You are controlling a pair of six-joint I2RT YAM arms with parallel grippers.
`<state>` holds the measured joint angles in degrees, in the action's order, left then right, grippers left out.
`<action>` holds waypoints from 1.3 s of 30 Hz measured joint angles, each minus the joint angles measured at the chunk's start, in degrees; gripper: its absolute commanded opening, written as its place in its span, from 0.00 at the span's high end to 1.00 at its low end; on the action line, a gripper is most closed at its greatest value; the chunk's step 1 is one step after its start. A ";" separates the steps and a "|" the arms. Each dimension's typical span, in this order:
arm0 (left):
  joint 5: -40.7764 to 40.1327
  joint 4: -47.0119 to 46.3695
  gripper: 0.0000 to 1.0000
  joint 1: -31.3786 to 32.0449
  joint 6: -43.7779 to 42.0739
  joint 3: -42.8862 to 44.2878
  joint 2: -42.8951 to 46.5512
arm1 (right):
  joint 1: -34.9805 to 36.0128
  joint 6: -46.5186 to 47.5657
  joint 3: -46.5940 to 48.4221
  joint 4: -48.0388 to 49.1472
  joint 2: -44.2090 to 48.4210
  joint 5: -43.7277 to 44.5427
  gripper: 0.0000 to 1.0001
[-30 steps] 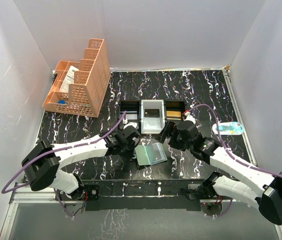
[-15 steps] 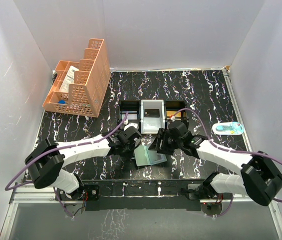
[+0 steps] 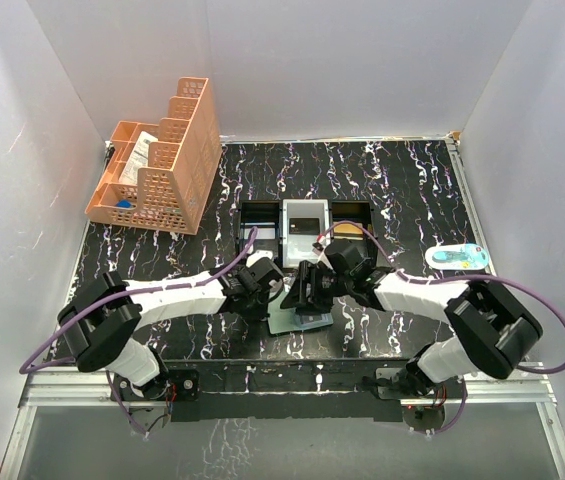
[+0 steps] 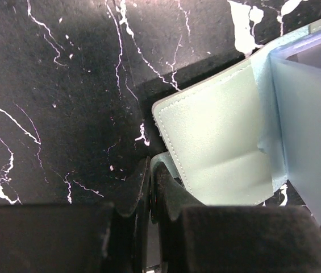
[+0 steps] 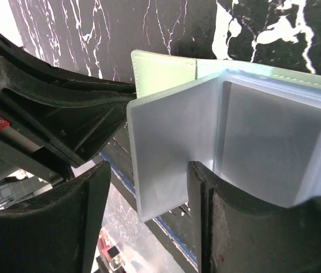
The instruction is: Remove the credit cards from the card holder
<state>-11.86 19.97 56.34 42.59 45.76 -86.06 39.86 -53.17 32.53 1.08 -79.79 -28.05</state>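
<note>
card holder (image 4: 222, 142) between left tool (image 4: 150, 170), right tool (image 5: 149, 168)

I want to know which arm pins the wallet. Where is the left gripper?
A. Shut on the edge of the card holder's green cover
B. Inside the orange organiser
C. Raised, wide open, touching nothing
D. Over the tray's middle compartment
A: in the left wrist view the left gripper has its fingers pressed together on a corner of the pale green cover of the card holder.
</note>
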 measured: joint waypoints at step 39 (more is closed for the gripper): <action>6.29 -3.10 0.59 -0.39 7.63 -1.64 13.81 | 0.70 -5.92 0.96 4.00 -8.28 6.38 0.71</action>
<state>-5.56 16.86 55.94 50.22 44.12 -72.25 40.56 -59.09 33.50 5.08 -88.07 -21.67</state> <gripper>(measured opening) 0.486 0.292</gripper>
